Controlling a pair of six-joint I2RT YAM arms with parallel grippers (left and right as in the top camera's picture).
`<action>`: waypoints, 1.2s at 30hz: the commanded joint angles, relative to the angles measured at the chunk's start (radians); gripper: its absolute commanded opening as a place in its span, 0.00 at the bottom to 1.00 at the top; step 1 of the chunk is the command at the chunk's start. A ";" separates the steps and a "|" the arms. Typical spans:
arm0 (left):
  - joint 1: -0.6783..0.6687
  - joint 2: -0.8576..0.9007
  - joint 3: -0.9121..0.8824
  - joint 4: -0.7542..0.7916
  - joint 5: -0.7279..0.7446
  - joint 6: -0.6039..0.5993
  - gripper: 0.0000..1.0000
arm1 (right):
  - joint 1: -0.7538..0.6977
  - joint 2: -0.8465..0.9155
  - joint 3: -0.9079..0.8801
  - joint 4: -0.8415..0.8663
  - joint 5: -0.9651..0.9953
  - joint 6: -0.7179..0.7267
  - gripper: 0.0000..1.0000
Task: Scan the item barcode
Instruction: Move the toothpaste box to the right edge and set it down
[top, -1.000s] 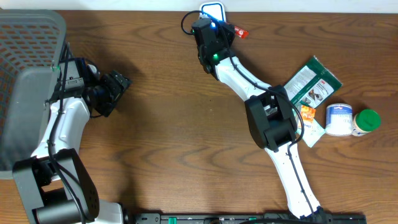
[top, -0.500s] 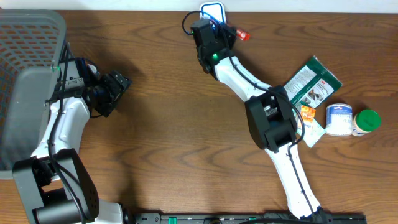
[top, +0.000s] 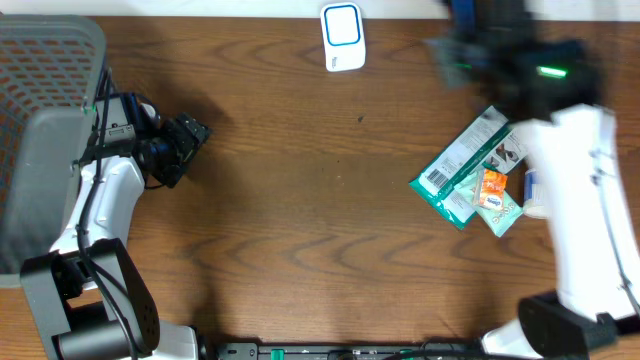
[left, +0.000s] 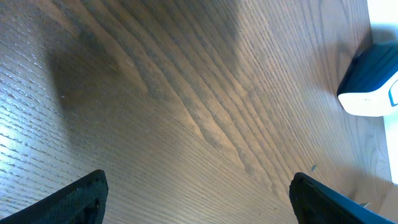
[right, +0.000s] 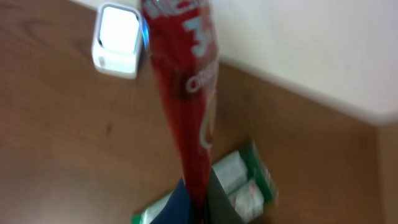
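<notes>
Left arm (top: 100, 200) at left edge, elbow bent, forearm reaching right. Left gripper (top: 188, 138) with jaws wide, holding nothing. Right arm (top: 590, 190) at right side, stretched toward far edge, blurred. Right gripper (right: 196, 200) clamped on red packet (right: 186, 93).

Right arm (top: 545, 75) motion-blurred overhead, red packet (right: 186, 99) lettering smeared but partly readable, grey basket (top: 40, 50) cut by frame edge

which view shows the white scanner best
Overhead: the white scanner shows whole and sharp, its blue-outlined face up. The left wrist view catches only part of the scanner, cut off at the right edge. The right wrist view shows the scanner blurred, at upper left beside a red packet.
</notes>
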 joint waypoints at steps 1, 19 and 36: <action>0.010 0.005 0.013 0.000 -0.013 0.002 0.91 | -0.151 -0.003 -0.016 -0.132 -0.167 0.112 0.01; 0.010 0.005 0.013 0.000 -0.013 0.002 0.91 | -0.441 0.008 -0.794 0.288 -0.170 0.151 0.86; 0.010 0.005 0.013 0.000 -0.013 0.002 0.91 | -0.436 -0.034 -0.633 0.187 -0.383 0.061 0.99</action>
